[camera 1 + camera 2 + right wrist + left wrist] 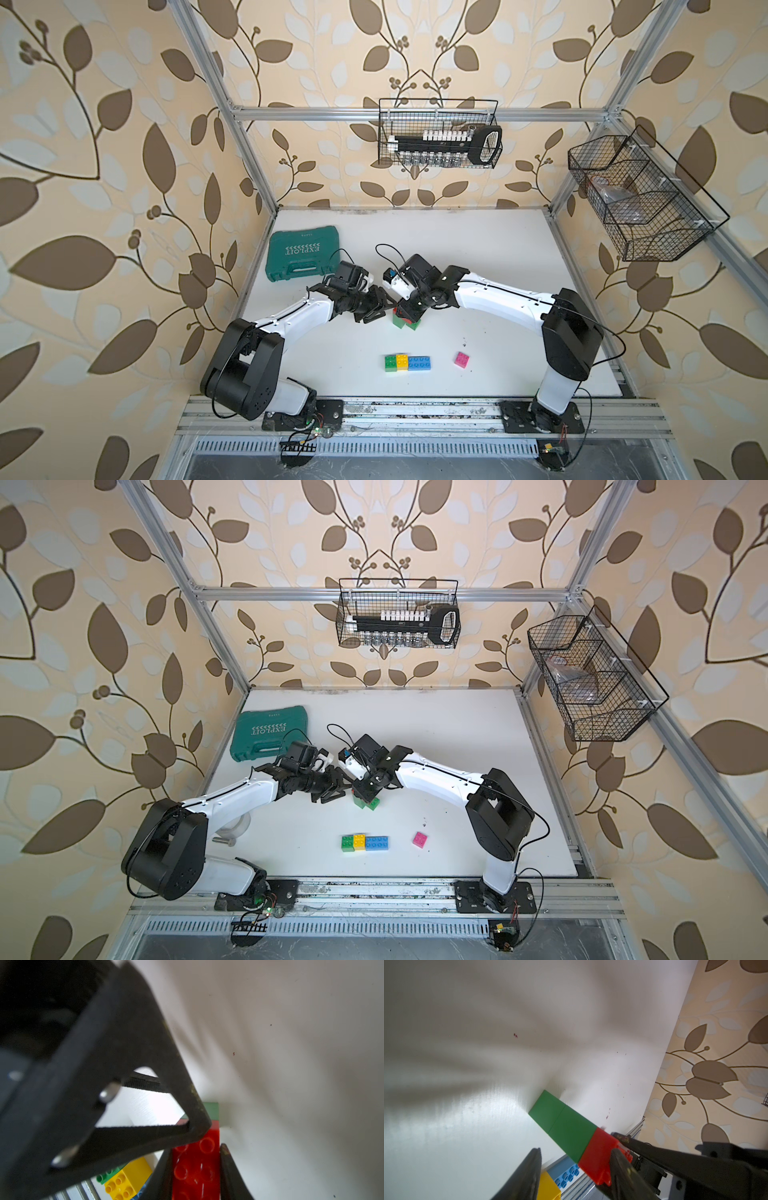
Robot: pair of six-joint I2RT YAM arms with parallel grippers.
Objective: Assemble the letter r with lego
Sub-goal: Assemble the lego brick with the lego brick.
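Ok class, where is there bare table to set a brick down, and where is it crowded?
Free: the far table behind both arms, beside the teal case; also between the pink brick and the right arm. Crowded: the middle, where left gripper and right gripper meet at the red brick.

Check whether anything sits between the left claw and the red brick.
Nothing visible does. The red brick, on top of the green stack, lies between the open fingers of the left claw. The right claw is shut on the same brick, close beside the left claw.
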